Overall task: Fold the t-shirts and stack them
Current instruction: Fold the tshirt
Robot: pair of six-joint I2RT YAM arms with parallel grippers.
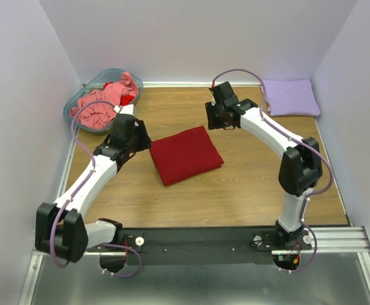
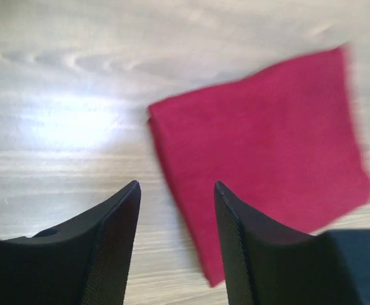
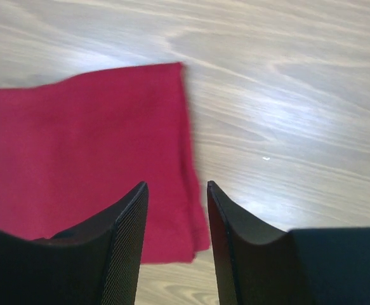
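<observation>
Lying flat at the middle of the table [image 1: 248, 190], the dark red t-shirt [image 1: 185, 154] is folded into a rough square, turned so one corner points toward 7 o'clock. Left claw [image 1: 140, 138] sits just off the shirt's 9 o'clock edge. In the left wrist view the left claw [image 2: 176, 185] has its fingers [image 2: 118, 241] apart, nothing between them, with bare wood and the shirt's near edge [image 2: 261, 140] below. Right claw [image 1: 212, 119] hangs near the shirt's 1 o'clock corner. In the right wrist view the right claw [image 3: 177, 185] is likewise spread and empty, above the folded edge of the red cloth [image 3: 83, 152]; whether it touches the cloth I cannot tell. Lavender t-shirt [image 1: 290, 97]: folded flat, in the table's 1 o'clock corner, well apart from the red one. Salmon-pink t-shirt [image 1: 102, 105]: crumpled, unfolded, heaped in the teal basket [image 1: 71, 105] in the 11 o'clock corner, with a patch of brighter red cloth [image 1: 127, 99] showing beside it.
</observation>
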